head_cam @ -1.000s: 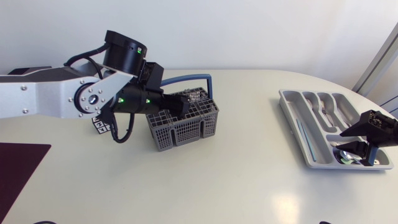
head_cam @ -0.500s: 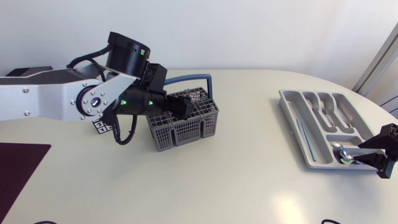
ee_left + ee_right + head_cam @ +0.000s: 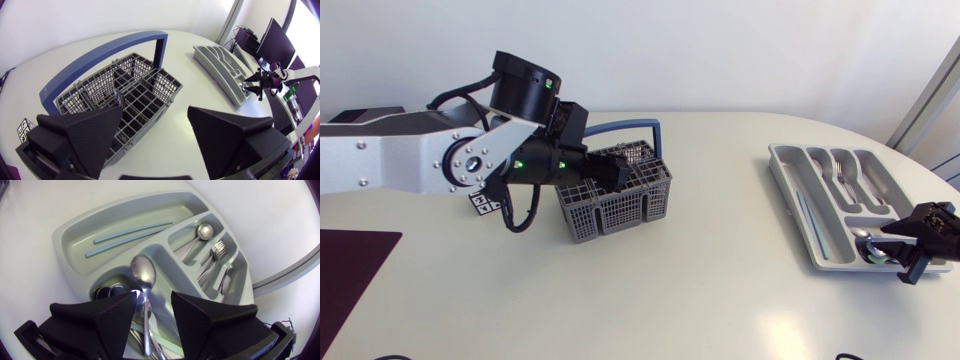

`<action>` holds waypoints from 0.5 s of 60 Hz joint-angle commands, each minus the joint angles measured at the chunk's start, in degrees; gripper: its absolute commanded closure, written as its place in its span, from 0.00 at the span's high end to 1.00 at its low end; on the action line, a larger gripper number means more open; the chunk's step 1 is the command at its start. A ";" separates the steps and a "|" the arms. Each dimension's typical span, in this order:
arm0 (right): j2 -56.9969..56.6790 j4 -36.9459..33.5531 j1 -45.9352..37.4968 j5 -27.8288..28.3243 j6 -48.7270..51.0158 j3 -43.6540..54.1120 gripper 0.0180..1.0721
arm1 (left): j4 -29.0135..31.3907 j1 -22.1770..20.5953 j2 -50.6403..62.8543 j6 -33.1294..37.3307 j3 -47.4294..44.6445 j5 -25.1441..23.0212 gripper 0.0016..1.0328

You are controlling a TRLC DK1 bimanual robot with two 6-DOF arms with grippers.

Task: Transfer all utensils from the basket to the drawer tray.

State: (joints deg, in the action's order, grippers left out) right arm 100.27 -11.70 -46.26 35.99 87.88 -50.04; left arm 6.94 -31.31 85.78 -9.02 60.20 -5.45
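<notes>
White oval table (image 3: pixel 720 300): carries everything described here.

Left arm (image 3: pixel 390 160), silver-grey links with black joints: enters from the left side of the head view and ends over the basket.

Dark maroon mat (image 3: pixel 350 265): lies flat at the table's near left corner, well apart from the basket.

Grey wire-mesh cutlery basket (image 3: pixel 620 205) with an arched blue handle (image 3: pixel 630 127): stands upright left of the table's middle.

Light grey plastic drawer tray (image 3: pixel 782 170) with several compartments: lies at the table's right end, well apart from the basket.

Left gripper (image 3: pixel 155 110), matte black: hangs just above the basket's grid of cells, its two wedge fingers spread wide with nothing between them.

Right gripper (image 3: pixel 154 296), matte black: sits at the near end of the drawer tray with its fingers parted.

Long silver spoon (image 3: pixel 142 272): its handle runs through the gap between the right gripper's fingers, nearer one finger than the other. Contact with that finger cannot be judged. Its bowl lies ahead of the fingertips, over the tray's inner dividers.

Two pale blue sticks (image 3: pixel 132 232): lie in the tray's longest outer compartment.

Silver forks (image 3: pixel 216 250) and a second, smaller silver spoon (image 3: pixel 204 230): lie in neighbouring narrow compartments.

Dark rounded pieces (image 3: pixel 107 291), kind unclear: lie in the small end compartment beside the gripper.

Black-and-white marker tag (image 3: pixel 480 202): lies on the table beneath the left arm.
</notes>
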 commanded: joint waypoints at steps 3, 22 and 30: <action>-0.95 2.74 0.56 0.40 -3.24 1.79 0.34 | -0.52 -0.42 0.71 -0.12 -1.67 0.44 0.88; -0.86 4.94 0.64 0.93 -3.41 3.90 0.26 | -0.70 -0.51 0.71 -0.12 -1.67 0.44 0.88; -0.42 5.02 1.08 0.84 -3.33 4.07 0.26 | -0.70 -0.51 0.79 -0.21 -1.67 0.44 0.88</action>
State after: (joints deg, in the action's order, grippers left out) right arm 100.05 -7.25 -45.87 36.23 85.41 -47.44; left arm 6.92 -31.33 85.78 -8.99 59.81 -5.48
